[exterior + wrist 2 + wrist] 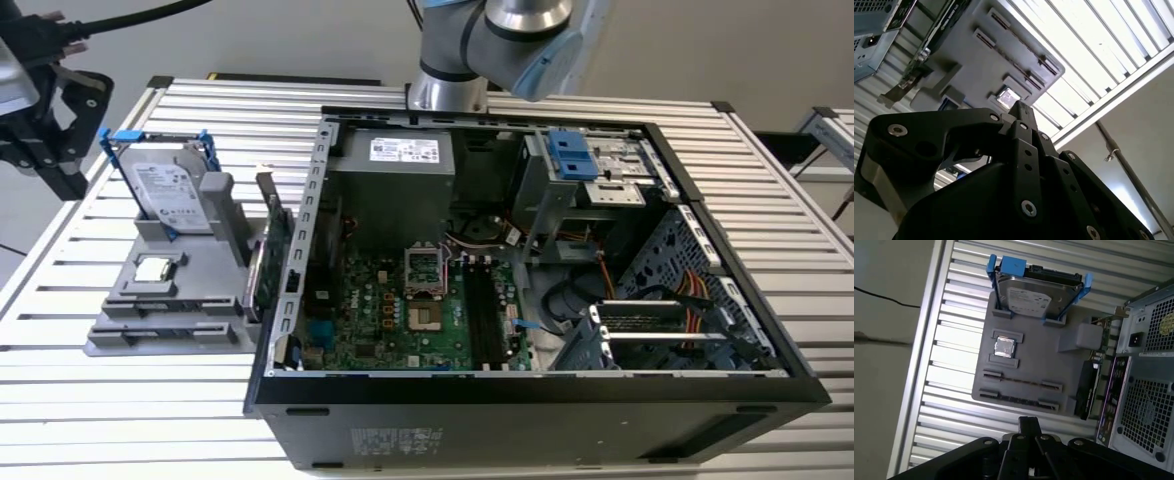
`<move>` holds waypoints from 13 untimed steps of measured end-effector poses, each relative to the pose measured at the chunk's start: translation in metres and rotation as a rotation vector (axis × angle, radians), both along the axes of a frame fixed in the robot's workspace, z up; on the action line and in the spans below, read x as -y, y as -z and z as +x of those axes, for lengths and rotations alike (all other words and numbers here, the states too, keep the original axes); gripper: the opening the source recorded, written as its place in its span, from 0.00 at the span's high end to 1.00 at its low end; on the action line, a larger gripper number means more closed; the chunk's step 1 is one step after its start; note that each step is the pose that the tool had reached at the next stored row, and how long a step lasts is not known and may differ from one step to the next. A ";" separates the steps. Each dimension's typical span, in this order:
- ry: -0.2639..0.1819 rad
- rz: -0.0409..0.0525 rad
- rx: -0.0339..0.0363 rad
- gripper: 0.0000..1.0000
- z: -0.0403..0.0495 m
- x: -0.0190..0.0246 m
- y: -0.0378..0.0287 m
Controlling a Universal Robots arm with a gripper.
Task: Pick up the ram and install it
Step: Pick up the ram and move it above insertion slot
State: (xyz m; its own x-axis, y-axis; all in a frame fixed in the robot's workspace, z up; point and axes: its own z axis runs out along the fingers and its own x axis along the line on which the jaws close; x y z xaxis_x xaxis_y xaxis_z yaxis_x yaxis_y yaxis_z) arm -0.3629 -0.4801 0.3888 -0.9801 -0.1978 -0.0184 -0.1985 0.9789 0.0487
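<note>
Above the grey parts fixture (pixel 1029 360) on the slatted table (pixel 160 420), beside the open computer case (pixel 534 400), the pincer (pixel 1029 427) hangs with its tip pointed down at the fixture's slotted end. It is closed; no stick shows at its tip. The ram (pixel 1021 382), as I judge it, is the thin dark strip standing on edge between two small cradles, with a second strip like it (pixel 1013 400) just beside. Held edge-up that way, its long flat sides are probably free for a grasp from overhead. The same fixture props up the hard drive (pixel 1029 297) in its blue frame, seats a processor chip (pixel 1005 346) flat in a recess, and carries the expansion card (pixel 1086 390) along the side nearest the case. The case lies on its side, lid off, so the black motherboard slots (pixel 487 315) face upward.
</note>
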 end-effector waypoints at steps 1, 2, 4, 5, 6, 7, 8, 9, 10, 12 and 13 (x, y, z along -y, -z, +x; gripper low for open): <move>-0.008 0.0000 0.0000 1.00 0.0000 0.0000 0.0000; -0.016 0.0001 0.0000 1.00 0.0000 0.0000 0.0000; -0.032 0.0000 0.0000 1.00 0.0000 0.0000 0.0000; -0.041 0.0000 0.0000 1.00 0.0000 0.0000 0.0000; -0.049 0.0000 0.0000 1.00 0.0000 0.0000 0.0000; -0.058 0.0000 0.0001 1.00 0.0000 0.0000 0.0000; -0.068 0.0000 0.0000 1.00 0.0000 0.0000 0.0000; -0.077 0.0000 0.0000 1.00 0.0000 0.0000 0.0000; -0.087 0.0000 0.0000 1.00 0.0000 0.0000 0.0000; -0.105 0.0000 0.0000 1.00 0.0000 0.0000 0.0000; -0.116 0.0000 0.0001 1.00 0.0000 0.0000 0.0000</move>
State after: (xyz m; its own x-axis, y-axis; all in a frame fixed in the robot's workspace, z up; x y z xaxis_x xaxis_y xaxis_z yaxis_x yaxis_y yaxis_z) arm -0.3629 -0.4801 0.3887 -0.9506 -0.3098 -0.0184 -0.3103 0.9494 0.0487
